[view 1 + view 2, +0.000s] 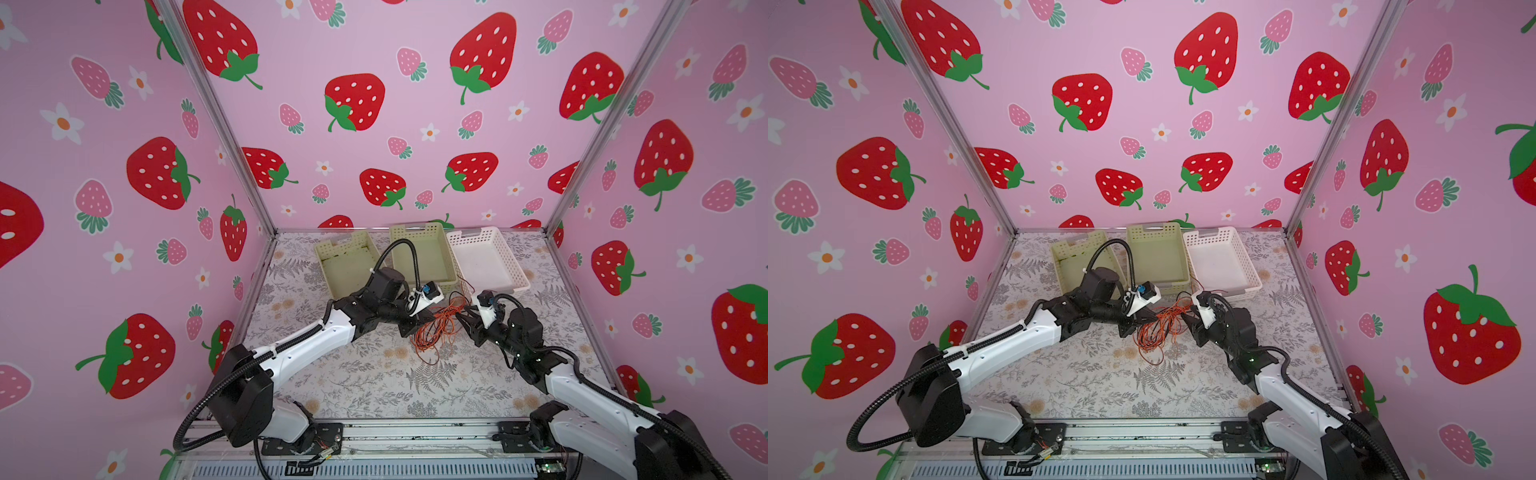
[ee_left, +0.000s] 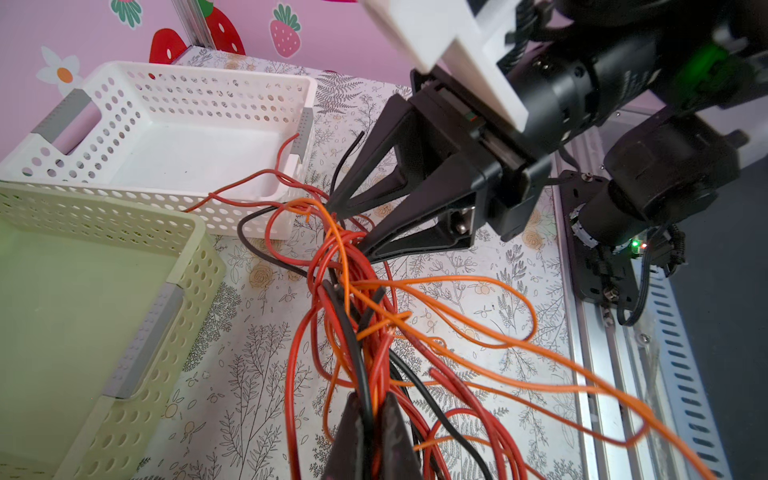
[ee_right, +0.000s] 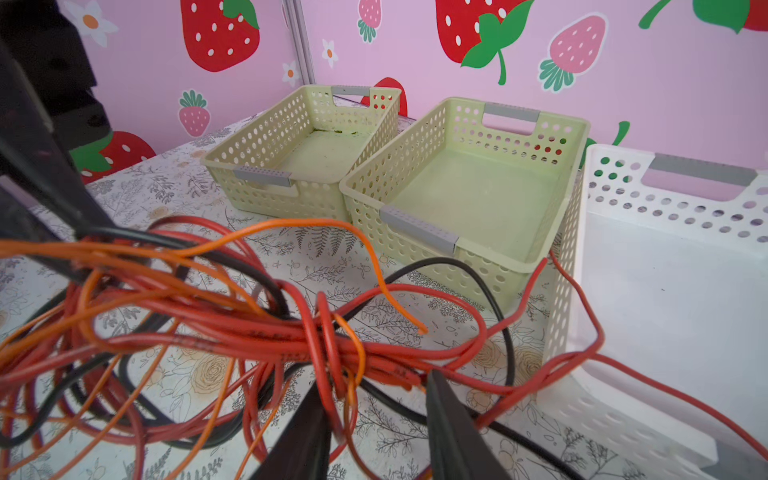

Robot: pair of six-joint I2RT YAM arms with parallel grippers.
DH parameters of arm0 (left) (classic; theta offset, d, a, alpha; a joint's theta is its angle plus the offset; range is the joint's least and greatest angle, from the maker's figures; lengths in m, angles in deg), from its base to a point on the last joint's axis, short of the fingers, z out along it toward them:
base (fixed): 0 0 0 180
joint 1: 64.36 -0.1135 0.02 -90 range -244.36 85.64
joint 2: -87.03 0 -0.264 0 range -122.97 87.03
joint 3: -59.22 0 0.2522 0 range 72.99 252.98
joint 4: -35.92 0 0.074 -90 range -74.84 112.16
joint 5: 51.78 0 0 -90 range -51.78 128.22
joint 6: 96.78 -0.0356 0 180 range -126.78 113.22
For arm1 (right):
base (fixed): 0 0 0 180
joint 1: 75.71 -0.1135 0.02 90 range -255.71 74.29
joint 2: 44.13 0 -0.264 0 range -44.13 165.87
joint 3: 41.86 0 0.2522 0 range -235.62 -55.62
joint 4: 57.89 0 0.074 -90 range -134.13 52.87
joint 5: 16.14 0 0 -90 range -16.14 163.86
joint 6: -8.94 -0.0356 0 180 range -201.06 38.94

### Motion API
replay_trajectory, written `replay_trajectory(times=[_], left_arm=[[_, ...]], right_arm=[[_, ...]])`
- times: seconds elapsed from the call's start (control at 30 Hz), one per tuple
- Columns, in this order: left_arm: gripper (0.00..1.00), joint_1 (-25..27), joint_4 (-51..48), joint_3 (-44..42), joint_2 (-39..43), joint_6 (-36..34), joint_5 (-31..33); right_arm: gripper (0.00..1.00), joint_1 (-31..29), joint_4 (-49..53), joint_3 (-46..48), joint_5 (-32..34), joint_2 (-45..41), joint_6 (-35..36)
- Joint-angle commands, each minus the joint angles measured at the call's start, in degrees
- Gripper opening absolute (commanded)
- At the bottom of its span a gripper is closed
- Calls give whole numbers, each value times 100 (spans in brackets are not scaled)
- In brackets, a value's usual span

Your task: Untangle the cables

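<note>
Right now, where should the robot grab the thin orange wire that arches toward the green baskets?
Probably grip the thin orange wire near its loose tip, coming from the nearer pale green basket side: that tail arches free of the red wire knot.

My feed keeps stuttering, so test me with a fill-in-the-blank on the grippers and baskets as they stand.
The left gripper is ___ on the cables. The right gripper has its jaws ___ around some strands. The basket nearest the right gripper is ___ in colour.
Missing words: shut; open; white.
</note>
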Motion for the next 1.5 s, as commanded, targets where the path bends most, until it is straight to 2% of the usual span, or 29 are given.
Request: replay_trajectory(times=[0.0, 0.1, 0.17, 0.3, 0.43, 0.53, 0.83, 0.97, 1.23, 1.47], left_arm=[[0, 77, 262, 158, 58, -78, -419], [0, 80, 192, 136, 50, -89, -514], [0, 79, 142, 110, 125, -122, -530], [0, 9, -145, 71, 343, -264, -584], [0, -88, -476, -14, 596, -347, -737], [0, -218, -611, -167, 817, -350, -701], [0, -1438, -239, -984, 1814, 162, -563], [0, -1790, -297, -1159, 2200, 157, -510], [0, -2023, -335, -1191, 2407, 147, -288], [0, -2516, -194, -1321, 2712, 303, -338]], right_arm=[[25, 4, -403, -229, -69, 124, -86], [8, 9, -497, -272, -91, 258, -146], [0, 9, -284, -339, 221, 318, -150], [0, 257, -57, -287, 831, 207, -280], [0, 891, -182, -203, 805, 110, -753], [0, 1206, -119, -270, 726, 176, -777], [0, 2024, 398, -283, 908, 296, -915], [0, 2260, 636, -273, 1100, 222, -950], [0, 2453, 1173, -208, 1829, 98, -932], [0, 2761, 1379, -9, 2299, -65, -587]])
